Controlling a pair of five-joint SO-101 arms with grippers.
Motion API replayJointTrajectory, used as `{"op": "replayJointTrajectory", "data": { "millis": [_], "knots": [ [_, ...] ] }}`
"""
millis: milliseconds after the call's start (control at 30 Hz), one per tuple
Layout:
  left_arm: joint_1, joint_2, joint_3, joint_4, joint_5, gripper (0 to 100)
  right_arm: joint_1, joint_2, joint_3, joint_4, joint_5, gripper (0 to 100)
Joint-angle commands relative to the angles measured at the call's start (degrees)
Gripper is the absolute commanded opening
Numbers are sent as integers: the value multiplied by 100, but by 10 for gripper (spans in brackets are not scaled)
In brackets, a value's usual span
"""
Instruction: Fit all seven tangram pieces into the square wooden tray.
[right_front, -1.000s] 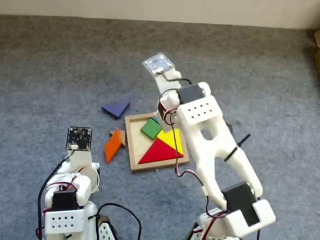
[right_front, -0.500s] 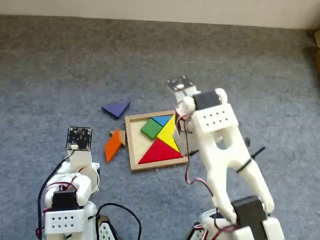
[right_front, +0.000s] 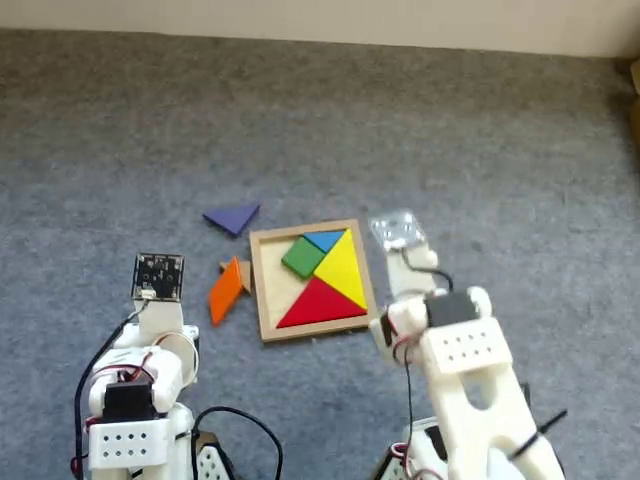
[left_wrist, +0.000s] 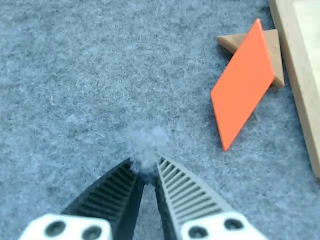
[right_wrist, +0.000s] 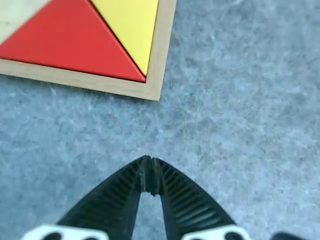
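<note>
The square wooden tray (right_front: 258, 292) lies mid-carpet and holds a green square (right_front: 301, 257), a blue triangle (right_front: 325, 240), a yellow triangle (right_front: 345, 268) and a red triangle (right_front: 318, 301). Its left part is bare wood. A purple triangle (right_front: 232, 217) lies on the carpet up-left of the tray. An orange parallelogram (right_front: 226, 290) rests on a tan triangle (right_front: 241, 273) beside the tray's left rim. My right gripper (right_wrist: 150, 176) is shut and empty, just off the tray's near right corner (right_wrist: 159, 75). My left gripper (left_wrist: 145, 172) is shut and empty, short of the orange parallelogram (left_wrist: 243, 85).
Grey carpet covers the whole work area. The left arm (right_front: 140, 380) stands at the near left and the right arm (right_front: 455, 370) at the near right. Open carpet lies beyond and to the right of the tray.
The right arm has drawn back from over the tray's far side to its near right corner, uncovering the blue and yellow triangles. The left arm has not moved.
</note>
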Motion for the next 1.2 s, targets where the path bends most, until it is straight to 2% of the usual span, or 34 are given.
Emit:
{"op": "replayJointTrajectory", "data": {
  "millis": [0,333,567,767,1167],
  "knots": [
    [31,-57,154,18,18,5,75,-787,629,-576,-62,4],
    [31,-57,154,18,18,5,75,-2747,2378,-1182,-70,4],
    [31,-57,154,18,18,5,75,-4365,3433,-1209,-105,4],
    [75,-57,154,18,26,5,365,-5921,3996,-857,-1178,4],
    [-127,-66,-418,26,0,5,409,-5842,4040,-576,-1116,4]
  ]
}}
